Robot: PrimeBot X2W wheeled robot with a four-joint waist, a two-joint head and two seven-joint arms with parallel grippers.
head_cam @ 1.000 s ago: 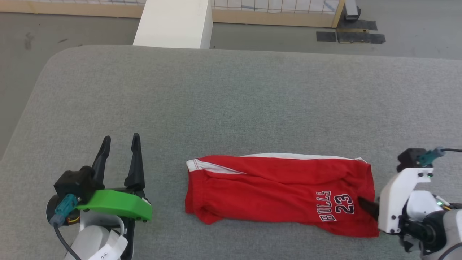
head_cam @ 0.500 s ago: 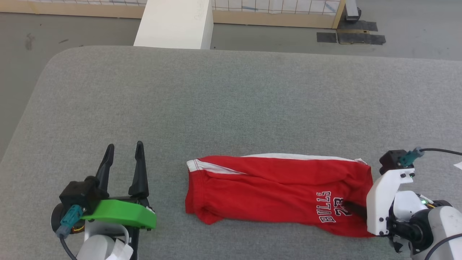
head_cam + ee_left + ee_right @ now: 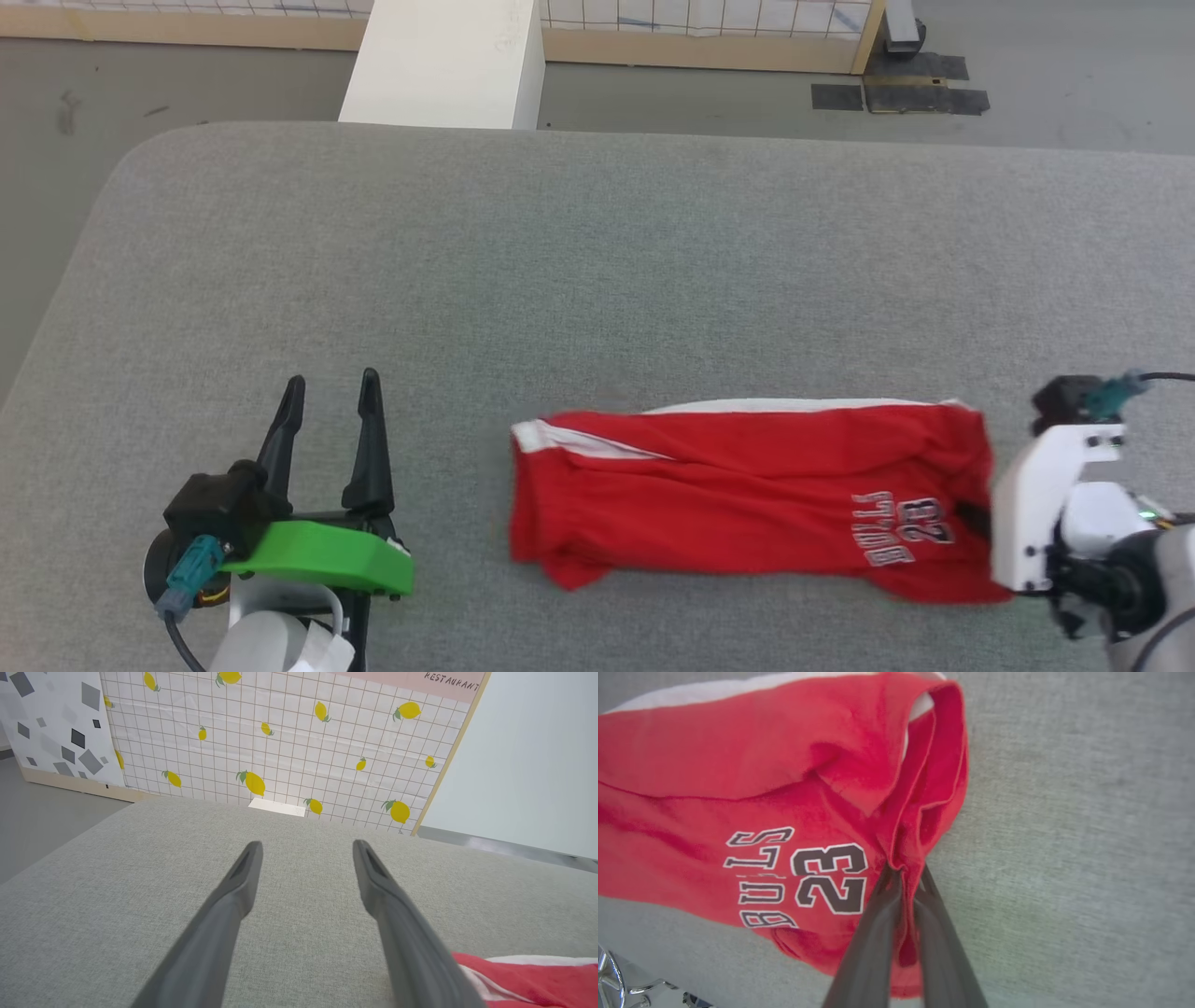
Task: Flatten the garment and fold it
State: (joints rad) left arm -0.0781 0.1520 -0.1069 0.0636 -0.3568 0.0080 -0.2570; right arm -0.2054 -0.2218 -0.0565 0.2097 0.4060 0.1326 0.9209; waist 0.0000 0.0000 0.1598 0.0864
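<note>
And the right gripper [image 3: 903, 871] is clamped tight, its two dark fingers pressed together on a bunch of red cloth at the right-hand edge of the garment [image 3: 747, 485], just beside the "BULLS 23" print [image 3: 826, 877]. The fabric puckers into folds right where the fingers bite. Over on the other side, the left gripper [image 3: 331, 383] stands wide open, fingers well apart, nothing between them, over the grey table [image 3: 597, 261]. The garment lies stretched left to right along the near part of the table, with the white stripe [image 3: 794, 406] on its far edge and its left end near that open gripper but clear of it.
</note>
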